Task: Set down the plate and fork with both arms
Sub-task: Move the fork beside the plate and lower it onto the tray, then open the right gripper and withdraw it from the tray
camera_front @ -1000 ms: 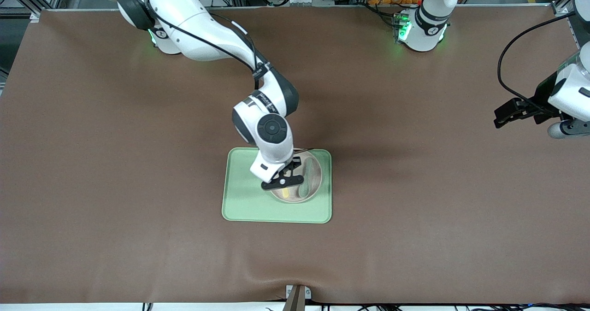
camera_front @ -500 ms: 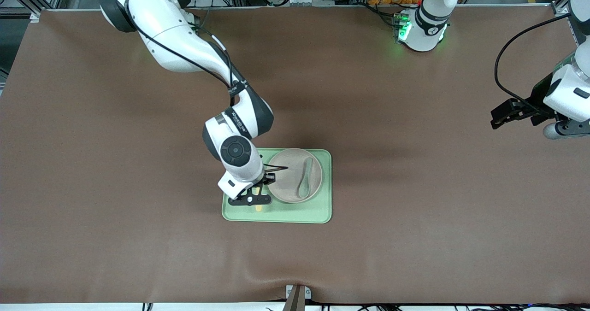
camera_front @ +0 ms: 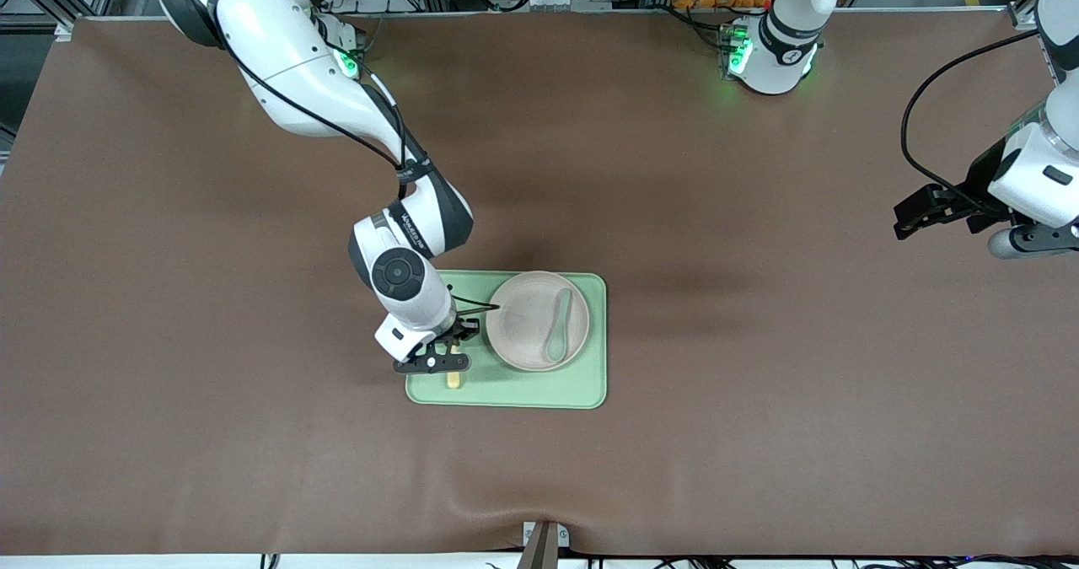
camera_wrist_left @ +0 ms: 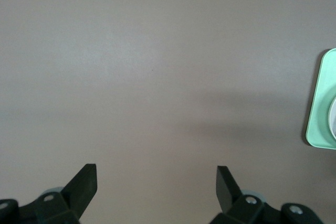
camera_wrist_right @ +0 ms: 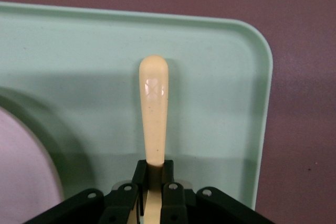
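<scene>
Jaws over brown table (camera_front: 759,383)

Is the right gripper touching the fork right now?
Touching. The right wrist view shows the right gripper with its fingers shut on the fork, whose handle sticks out over the tray.

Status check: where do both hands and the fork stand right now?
Right hand shut on fork, over tray beside plate. Left hand open, waiting over bare table. Spoon on plate.
</scene>
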